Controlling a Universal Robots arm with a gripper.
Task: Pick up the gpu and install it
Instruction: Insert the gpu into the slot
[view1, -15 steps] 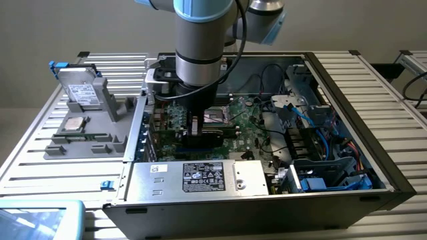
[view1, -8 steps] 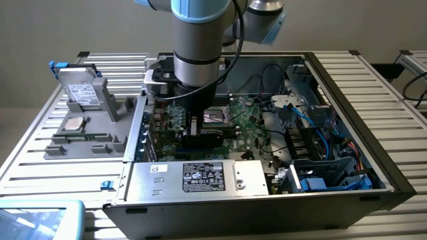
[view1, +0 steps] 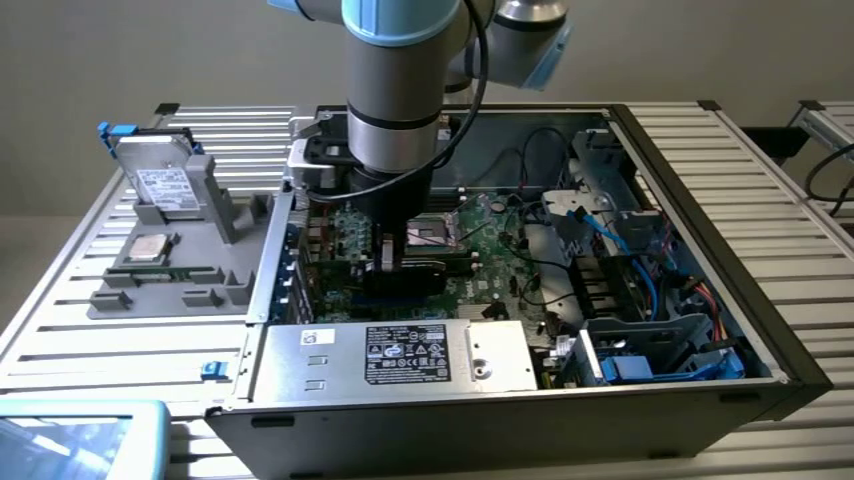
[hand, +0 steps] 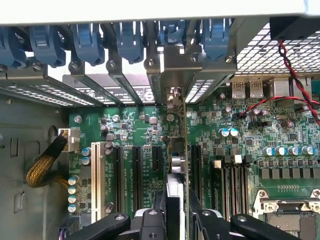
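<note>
The gpu (hand: 176, 167) shows edge-on in the wrist view, a thin green board with a silver bracket end (hand: 172, 95) reaching the case's rear slot openings. My gripper (hand: 176, 220) is shut on it, one black finger (hand: 159, 202) on each side. The card stands upright over the motherboard (hand: 125, 130), in line with the black expansion slots (hand: 137, 170). I cannot tell whether its edge touches a slot. In the exterior view the gripper (view1: 388, 252) reaches down into the open computer case (view1: 694, 200), holding the black gpu (view1: 403, 276) low over the board's near left part.
Blue bracket clips (hand: 130, 40) line the rear wall above the slots. A power supply (view1: 400, 355) sits in front of the card, with cables and drive bays (view1: 627, 260) at the exterior view's right. A grey parts holder (view1: 174, 280) with a hard drive (view1: 163, 180) stands outside the case.
</note>
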